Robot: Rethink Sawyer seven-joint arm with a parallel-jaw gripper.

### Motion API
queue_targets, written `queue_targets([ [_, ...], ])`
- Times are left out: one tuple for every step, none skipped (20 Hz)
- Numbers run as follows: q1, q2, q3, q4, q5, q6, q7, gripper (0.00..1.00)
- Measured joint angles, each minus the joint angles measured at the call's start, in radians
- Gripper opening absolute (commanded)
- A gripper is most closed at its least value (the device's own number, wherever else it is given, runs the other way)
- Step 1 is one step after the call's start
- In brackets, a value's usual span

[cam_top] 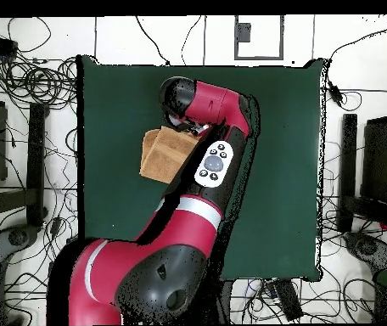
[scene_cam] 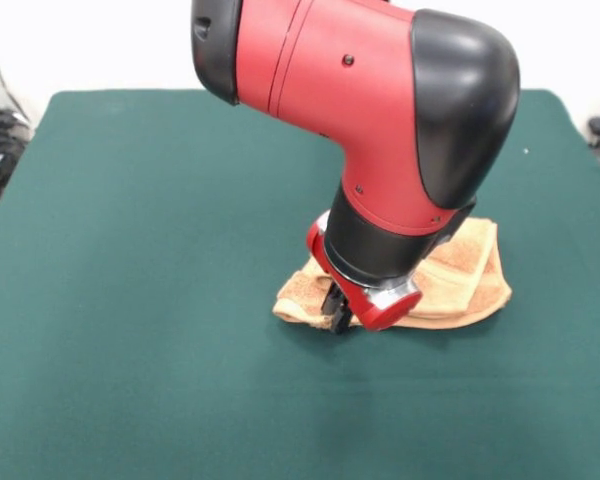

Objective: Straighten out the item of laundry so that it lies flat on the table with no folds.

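Front view: towel (scene_cam: 465,275) bunched and folded over itself right of table (scene_cam: 130,250) centre, not flat yet. My gripper (scene_cam: 337,312) is down at its near-left edge; can't tell if closed on cloth. Overhead view: towel (cam_top: 165,154) a compact folded block, part under arm. Unfolding mostly left, I reckon.

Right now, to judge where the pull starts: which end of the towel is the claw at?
In the front view the claw is at the left end of the towel; the right end lies uncovered.

Table (scene_cam: 130,300) open all round – only folded towel (scene_cam: 470,275) obstructs.
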Motion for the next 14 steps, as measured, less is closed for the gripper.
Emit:
queue_targets([
  [0.0,0.0,0.0,0.0,0.0,0.0,0.0,0.0],
  [0.0,0.0,0.0,0.0,0.0,0.0,0.0,0.0],
  [0.0,0.0,0.0,0.0,0.0,0.0,0.0,0.0],
  [0.0,0.0,0.0,0.0,0.0,0.0,0.0,0.0],
  [0.0,0.0,0.0,0.0,0.0,0.0,0.0,1.0],
  [0.0,0.0,0.0,0.0,0.0,0.0,0.0,1.0],
  [0.0,0.0,0.0,0.0,0.0,0.0,0.0,1.0],
  [0.0,0.0,0.0,0.0,0.0,0.0,0.0,1.0],
  [0.0,0.0,0.0,0.0,0.0,0.0,0.0,1.0],
  [0.0,0.0,0.0,0.0,0.0,0.0,0.0,1.0],
  [0.0,0.0,0.0,0.0,0.0,0.0,0.0,1.0],
  [0.0,0.0,0.0,0.0,0.0,0.0,0.0,1.0],
  [0.0,0.0,0.0,0.0,-0.001,0.0,0.0,1.0],
  [0.0,-0.002,0.0,0.001,-0.001,0.0,0.0,1.0],
])
